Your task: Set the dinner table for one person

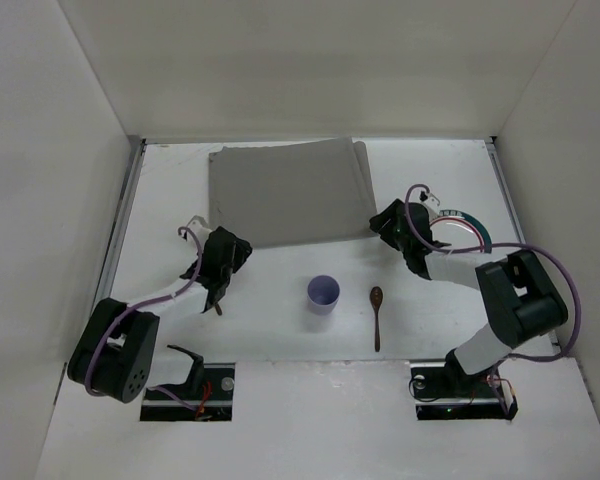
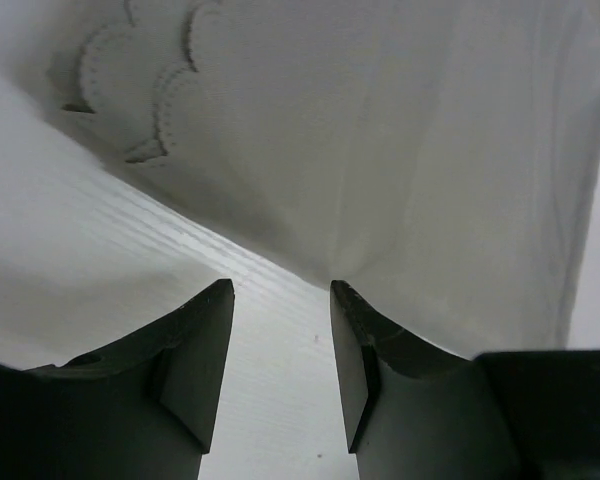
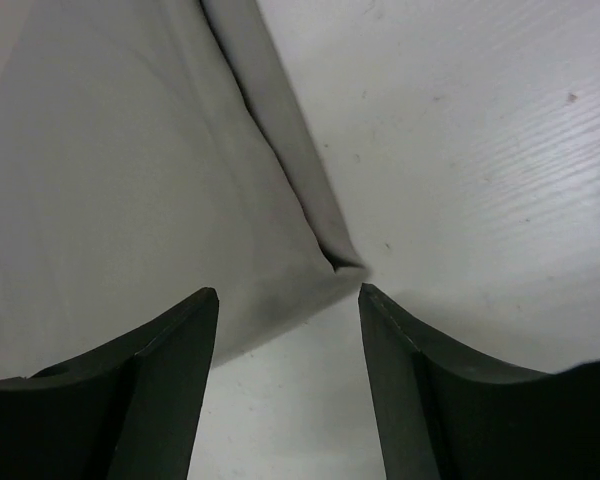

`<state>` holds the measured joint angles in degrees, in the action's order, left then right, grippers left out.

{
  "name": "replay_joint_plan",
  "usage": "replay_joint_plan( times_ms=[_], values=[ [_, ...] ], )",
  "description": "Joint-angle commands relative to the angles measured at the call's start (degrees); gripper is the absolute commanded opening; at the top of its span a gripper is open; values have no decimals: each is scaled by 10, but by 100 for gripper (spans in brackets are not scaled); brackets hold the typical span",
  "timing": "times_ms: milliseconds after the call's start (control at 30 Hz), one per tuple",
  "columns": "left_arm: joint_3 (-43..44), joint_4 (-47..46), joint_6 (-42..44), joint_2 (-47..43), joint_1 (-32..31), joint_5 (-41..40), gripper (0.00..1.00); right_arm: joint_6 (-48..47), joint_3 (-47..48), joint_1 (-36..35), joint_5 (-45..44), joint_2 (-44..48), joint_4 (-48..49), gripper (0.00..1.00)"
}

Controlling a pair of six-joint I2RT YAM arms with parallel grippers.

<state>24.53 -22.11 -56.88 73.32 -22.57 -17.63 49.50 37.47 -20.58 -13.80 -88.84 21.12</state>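
Counter [image 1: 270, 300]: matte white, railed at both sides, filling the whole work area and carrying everything listed below. At its far middle, a grey cloth mat [image 1: 285, 195], slightly askew, right edge doubled over. Toward the front centre, a purple cup [image 1: 323, 295]; near its right side, apart from it, a wooden spoon [image 1: 377, 315]. At the right, a plate [image 1: 468, 222] with a coloured rim, partly hidden by the right arm. Cup, spoon and plate all off the mat.

Right pincer [image 3: 288, 292]: spread wide, empty, low over the mat's near right corner, that corner framed between the fingertips. Left pincer [image 2: 280, 290]: likewise parted, gripping nothing, set at the mat's near left corner.

Step judged in hand: squaring the mat ahead of laying the setting. Called for next: closing on the mat corner through both layers of the fold, then a flat pull toward the front centre, with care against bunching.
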Motion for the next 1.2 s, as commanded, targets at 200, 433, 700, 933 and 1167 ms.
replay_joint_plan(
  times_ms=[200, 433, 700, 933, 1167],
  values=[
    [-14, -5, -6, 25, 49, -14, 42, 56, 63, 9, 14, -70, 16, 46],
    [-3, -21, -9, 55, 67, -27, 42, 82, 31, 18, -9, -43, 20, 13],
    [-3, -38, -13, 82, 85, -19, 36, 70, -51, 17, -47, 53, 16, 12],
    [-17, -42, -13, 78, 84, -5, 14, 67, -77, 16, -37, 81, -7, 13],
    [-18, -35, -12, 49, 87, 0, 20, 68, -94, 16, -44, 95, -11, 17]
  ],
)
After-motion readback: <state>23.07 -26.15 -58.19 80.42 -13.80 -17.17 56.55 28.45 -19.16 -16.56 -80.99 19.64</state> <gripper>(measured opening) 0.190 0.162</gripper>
